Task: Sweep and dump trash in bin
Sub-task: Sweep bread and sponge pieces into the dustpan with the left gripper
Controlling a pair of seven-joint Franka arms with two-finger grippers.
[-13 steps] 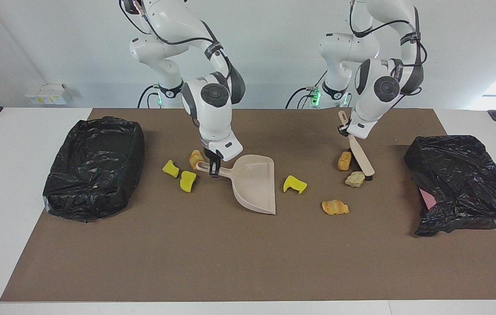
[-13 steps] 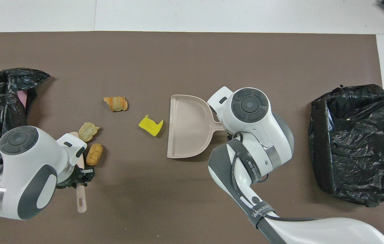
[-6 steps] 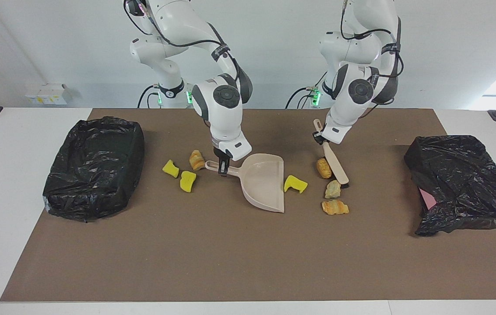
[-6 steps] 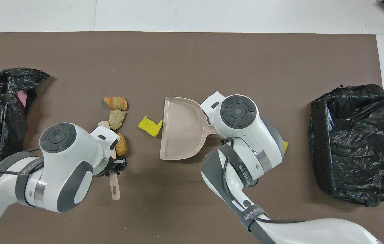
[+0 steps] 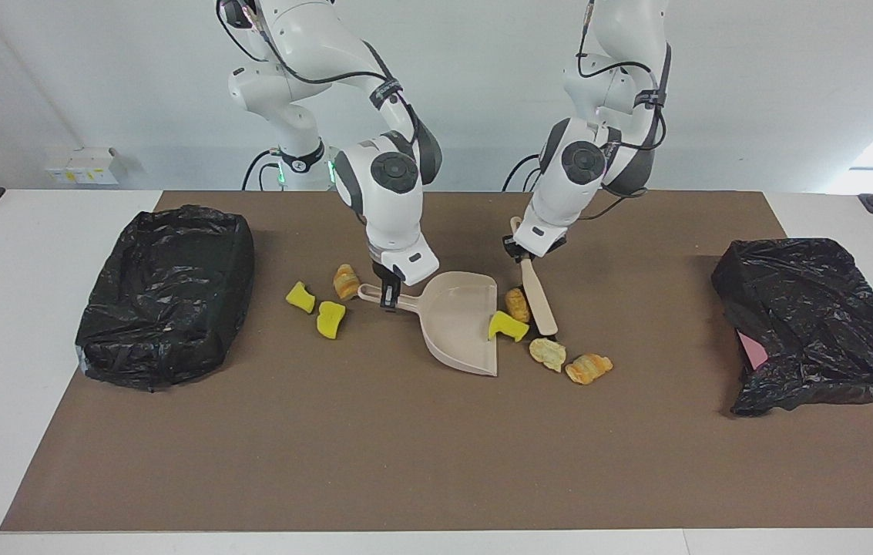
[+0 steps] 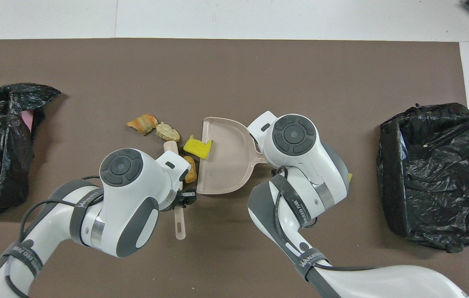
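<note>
the right hand (image 5: 384, 295) grips the dustpan (image 5: 461, 330) by its handle, and the left hand (image 5: 517, 248) grips the brush (image 5: 538, 297) just beside the pan's open edge. one yellow sponge chunk (image 5: 508, 327) lies at the pan's lip, with bread pieces (image 5: 589, 367) close by on the surface (image 5: 405, 447). three more scraps (image 5: 330, 318) lie near the pan's handle, toward the right arm's end.

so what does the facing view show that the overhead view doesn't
Only the facing view: two yellow sponge chunks and a bread piece by the dustpan's handle, hidden overhead under the right arm; also the right gripper shut on that handle.

Both: the brush's handle end sticking out from the left gripper, the dustpan, a yellow chunk at its lip, three bread pieces beside it, and two black-bagged bins.
</note>
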